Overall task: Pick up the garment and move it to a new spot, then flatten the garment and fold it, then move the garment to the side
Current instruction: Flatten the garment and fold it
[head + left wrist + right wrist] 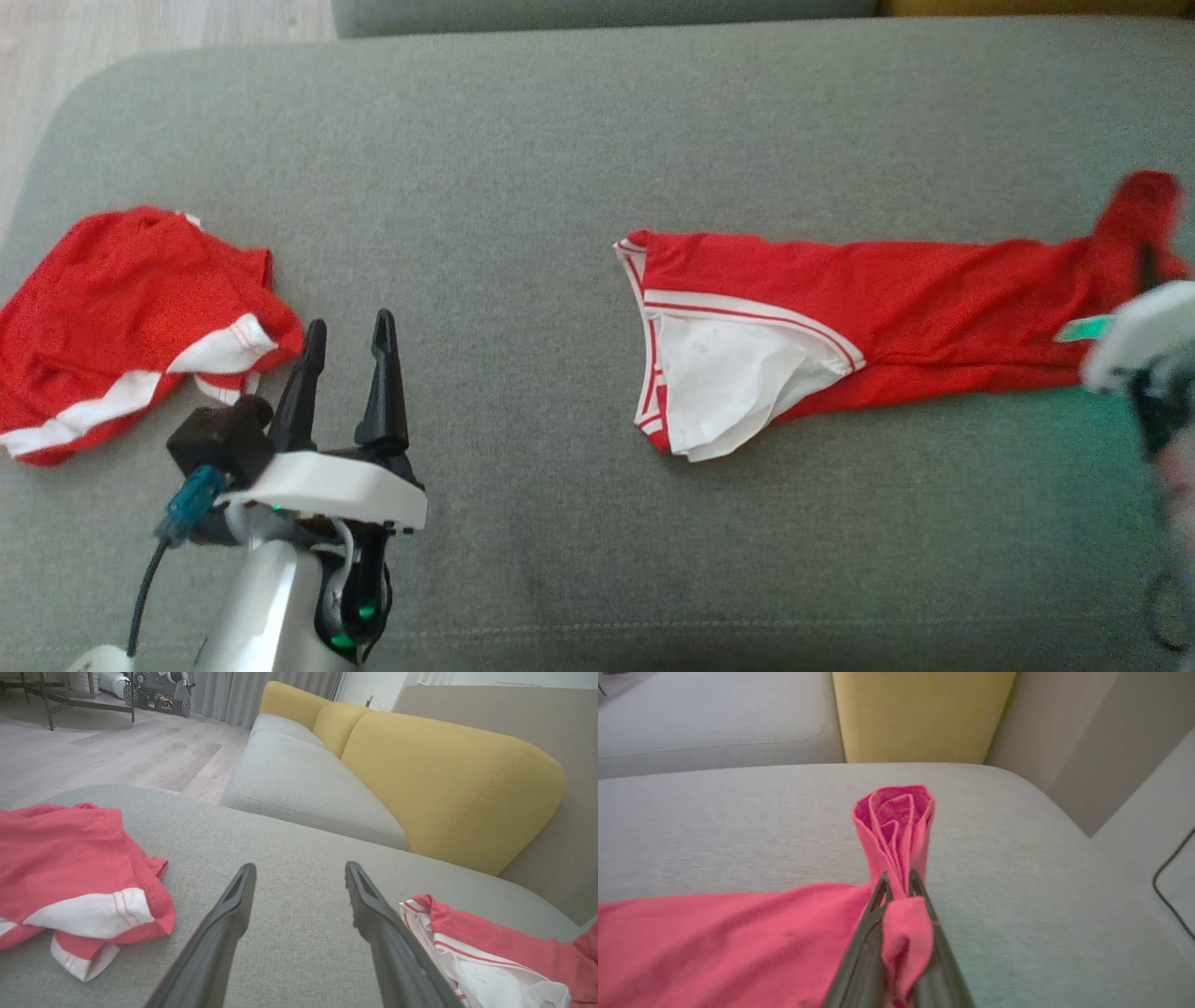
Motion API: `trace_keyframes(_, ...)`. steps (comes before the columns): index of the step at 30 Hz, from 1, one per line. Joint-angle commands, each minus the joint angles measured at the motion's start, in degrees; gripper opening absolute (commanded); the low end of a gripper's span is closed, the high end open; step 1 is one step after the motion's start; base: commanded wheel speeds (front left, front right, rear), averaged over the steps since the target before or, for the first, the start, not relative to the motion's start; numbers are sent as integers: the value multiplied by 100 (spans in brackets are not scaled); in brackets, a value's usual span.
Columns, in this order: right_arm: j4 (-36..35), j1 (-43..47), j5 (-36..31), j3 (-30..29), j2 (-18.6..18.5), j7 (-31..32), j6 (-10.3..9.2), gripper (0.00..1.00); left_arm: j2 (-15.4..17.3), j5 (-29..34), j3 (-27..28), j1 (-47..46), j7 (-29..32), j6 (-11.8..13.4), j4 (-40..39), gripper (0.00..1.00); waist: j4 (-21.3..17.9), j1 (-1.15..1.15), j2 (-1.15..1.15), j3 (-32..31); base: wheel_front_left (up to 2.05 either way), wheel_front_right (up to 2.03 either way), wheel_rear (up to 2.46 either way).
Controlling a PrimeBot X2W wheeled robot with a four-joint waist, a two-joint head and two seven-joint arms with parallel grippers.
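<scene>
A red garment with white trim lies stretched out long across the grey cushion, its white-lined end toward the middle. My right gripper is shut on the garment's far right end, which bunches up between the fingers in the right wrist view as a pinched red fold. My left gripper stands open over bare cushion at the lower left, nothing between its fingers. The same garment shows at the lower right of the left wrist view.
A second red and white garment lies crumpled at the left edge of the grey cushion, close to my left gripper; it shows too in the left wrist view. A yellow sofa back stands behind. Wooden floor lies beyond the cushion's left end.
</scene>
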Motion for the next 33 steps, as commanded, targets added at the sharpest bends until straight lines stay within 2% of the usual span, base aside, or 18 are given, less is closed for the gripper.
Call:
trace_keyframes(1,-222,-223,41,159,113,-80,-5,0,41,-25,162,-78,-69,8,-135,100,-57,0,0,-135,0,0,0)
trace_keyframes(7,-495,-227,682,659,1184,23,-5,0,41,-84,117,94,-69,12,-67,100,-82,0,0,-521,0,0,0)
trace_keyframes(11,-966,-33,1433,1247,1584,269,-5,0,41,-86,137,237,-69,4,-56,100,-68,0,0,-687,0,0,0)
trace_keyframes(19,-2736,924,3471,2906,1673,1049,-5,0,41,-117,146,334,-69,3,-81,100,32,0,0,-718,0,0,0)
trace_keyframes(25,-3263,1299,3911,3445,1675,1098,-5,0,41,-157,36,263,-69,27,-110,100,153,0,0,-556,0,0,0)
trace_keyframes(33,-3116,1395,4242,3876,1675,975,-5,0,41,-178,-38,156,-69,46,-84,100,318,0,0,-349,0,0,0)
